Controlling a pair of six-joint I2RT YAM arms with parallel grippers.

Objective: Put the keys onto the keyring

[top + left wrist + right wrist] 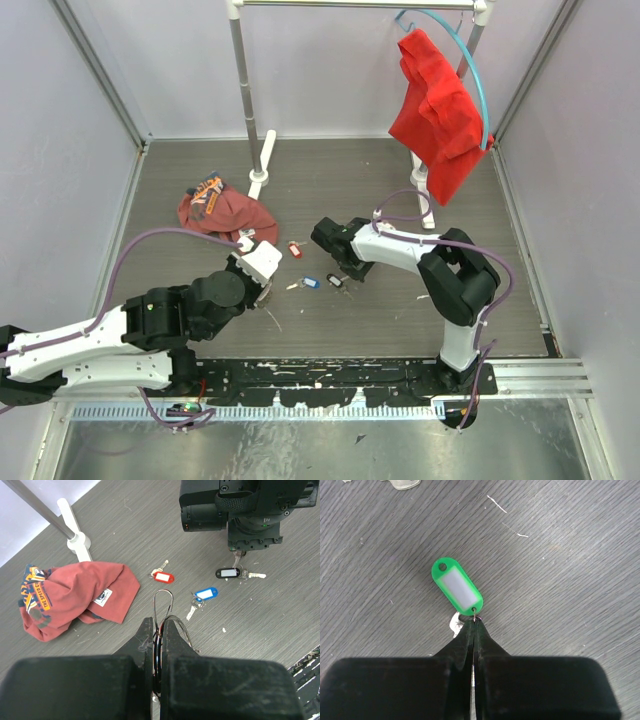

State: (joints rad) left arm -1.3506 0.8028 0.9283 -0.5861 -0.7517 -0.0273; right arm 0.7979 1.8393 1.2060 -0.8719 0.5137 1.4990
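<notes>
Our left gripper point(159, 625) clamps the keyring point(163, 592), our right gripper point(474, 626) the green-tagged key point(457, 584). We judge none threaded yet.

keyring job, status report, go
Left gripper shut on keyring. Right gripper shut on green-tagged key. Red key, blue key, black key loose on table. Nothing blocking.

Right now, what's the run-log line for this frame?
left pincer shut on keyring | right pincer shut on green-tag key | red-tag key, blue-tag key, black-tag key loose on table
</notes>
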